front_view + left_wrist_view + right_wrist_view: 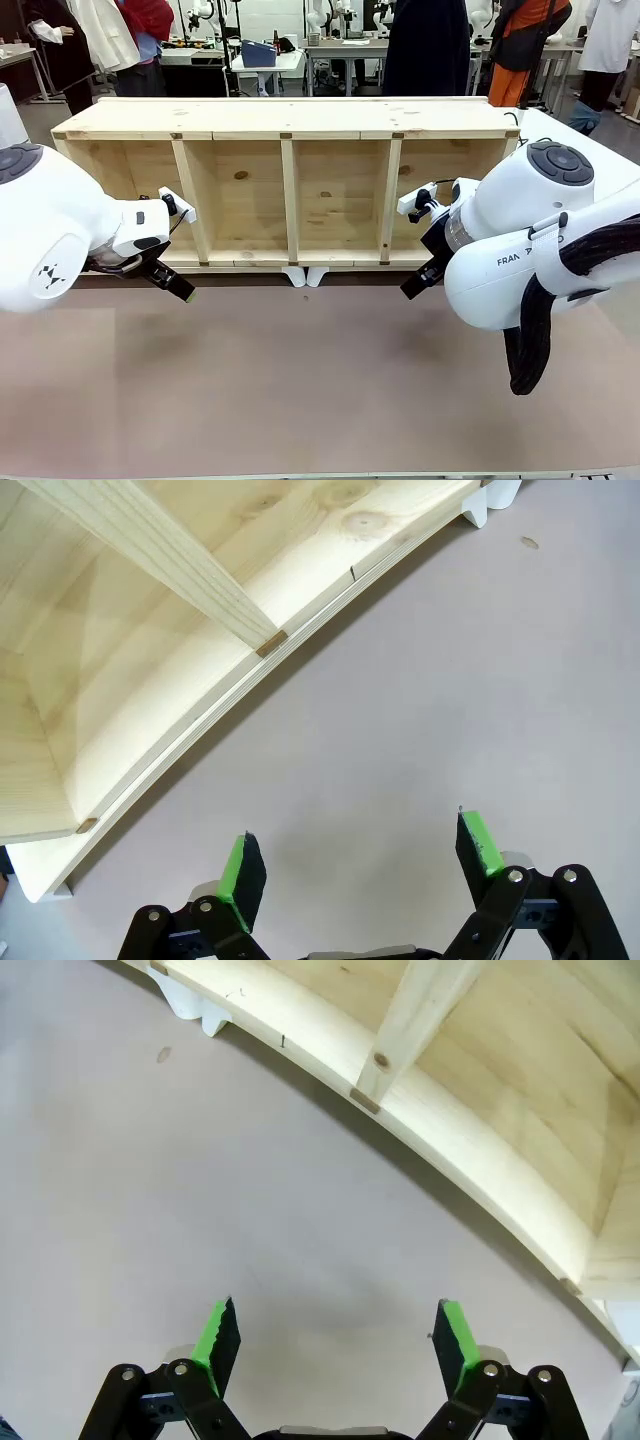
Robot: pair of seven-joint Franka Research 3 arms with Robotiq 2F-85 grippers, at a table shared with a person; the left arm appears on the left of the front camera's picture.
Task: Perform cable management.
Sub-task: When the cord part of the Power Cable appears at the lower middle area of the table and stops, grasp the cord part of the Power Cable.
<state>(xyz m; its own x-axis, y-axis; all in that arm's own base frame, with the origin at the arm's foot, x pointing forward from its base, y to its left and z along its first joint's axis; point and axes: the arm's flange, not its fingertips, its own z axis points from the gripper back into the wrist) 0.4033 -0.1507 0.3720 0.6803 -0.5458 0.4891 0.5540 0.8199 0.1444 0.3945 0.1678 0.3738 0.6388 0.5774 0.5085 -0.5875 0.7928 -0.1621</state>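
Note:
A long wooden shelf point(290, 120) lies on its side across the table, its several compartments facing me. The cable is out of view; a thin black strand point(514, 119) at the shelf's top right corner is too small to identify. My left gripper point(176, 286) hangs just in front of the shelf's left end. In its wrist view the left gripper point(358, 845) is open over bare table with nothing between its green pads point(242, 870). My right gripper point(416, 287) sits in front of the shelf's right part. Its wrist view shows the right gripper point(336, 1322) open and empty.
Two small white feet point(305, 275) stick out under the shelf's front edge at the middle. The brown tabletop point(300, 380) stretches free toward me. The right arm's thick black hose bundle point(535, 330) hangs at the right. People stand beyond the far side.

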